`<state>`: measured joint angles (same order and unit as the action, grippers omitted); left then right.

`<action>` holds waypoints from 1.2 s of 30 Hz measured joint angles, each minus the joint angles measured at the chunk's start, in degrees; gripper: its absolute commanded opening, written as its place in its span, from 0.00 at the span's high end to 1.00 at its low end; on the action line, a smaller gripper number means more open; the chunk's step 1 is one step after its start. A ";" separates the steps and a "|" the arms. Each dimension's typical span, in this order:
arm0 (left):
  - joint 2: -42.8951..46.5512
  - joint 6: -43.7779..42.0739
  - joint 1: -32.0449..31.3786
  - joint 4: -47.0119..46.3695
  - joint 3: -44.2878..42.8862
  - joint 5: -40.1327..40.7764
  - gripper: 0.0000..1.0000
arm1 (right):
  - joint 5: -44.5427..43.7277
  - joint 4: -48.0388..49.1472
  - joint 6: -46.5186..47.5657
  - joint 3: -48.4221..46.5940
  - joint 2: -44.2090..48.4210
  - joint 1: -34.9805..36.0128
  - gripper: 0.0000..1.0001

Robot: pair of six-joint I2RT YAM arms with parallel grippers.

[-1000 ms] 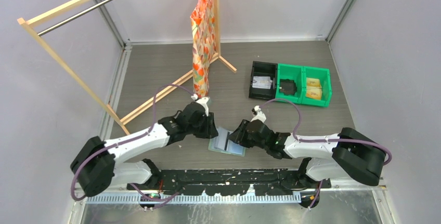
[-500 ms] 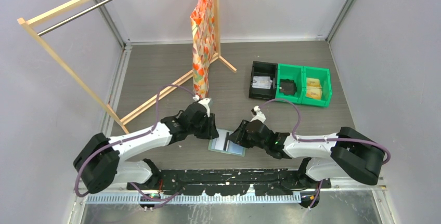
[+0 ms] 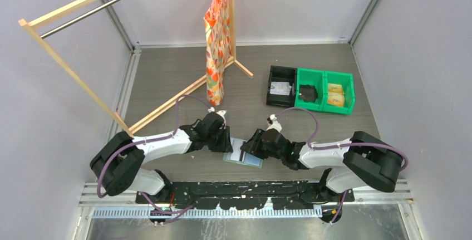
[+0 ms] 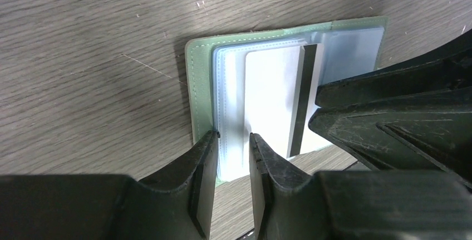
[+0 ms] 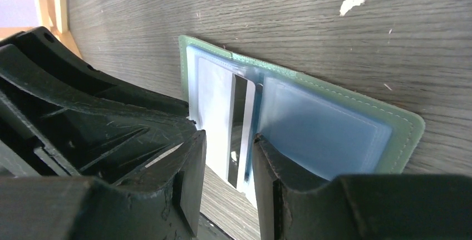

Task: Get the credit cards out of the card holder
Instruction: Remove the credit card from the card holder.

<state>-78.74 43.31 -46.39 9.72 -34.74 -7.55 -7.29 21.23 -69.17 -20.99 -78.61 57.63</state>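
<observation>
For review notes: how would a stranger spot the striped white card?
Near the grey wood-grain table's front edge lies an open sage-green fabric card holder. Among its clear pockets sits a white card, alone in bearing a black stripe.

I am wearing smooth white shells (image 3: 161,145) between bulky black joints (image 3: 119,169) on both arms, trailing looping purple cables (image 3: 177,109), and showing scuffed matte-black plastic fingers (image 4: 203,190).

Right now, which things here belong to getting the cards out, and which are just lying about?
Job: card holder, striped card, left claw, right claw.
Lying about: wooden rack, patterned cloth, black bin, green bins.
</observation>
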 measured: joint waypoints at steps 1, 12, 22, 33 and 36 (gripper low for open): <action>-0.13 0.02 0.07 -0.15 0.20 0.00 0.71 | 0.00 0.55 -0.44 0.11 -0.33 0.00 0.59; -1.68 0.33 1.25 -1.46 0.37 -2.14 0.73 | -0.09 6.19 -6.14 3.91 -0.55 0.00 0.61; -3.23 0.42 1.31 -3.63 -0.09 -3.10 0.73 | 0.00 19.26 -12.39 8.31 -5.99 -0.22 0.76; -4.55 0.26 1.38 -1.29 -1.92 -3.10 0.74 | -1.75 21.90 -15.80 11.65 -3.74 -0.33 0.99; -4.92 0.33 1.44 -1.20 -2.19 -3.17 0.74 | -2.47 19.91 -15.93 11.74 -0.35 -0.33 0.99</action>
<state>-83.66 43.64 -44.95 8.51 -36.93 -10.72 -9.76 41.15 -85.10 -9.26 -78.96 57.30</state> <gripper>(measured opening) 0.260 0.019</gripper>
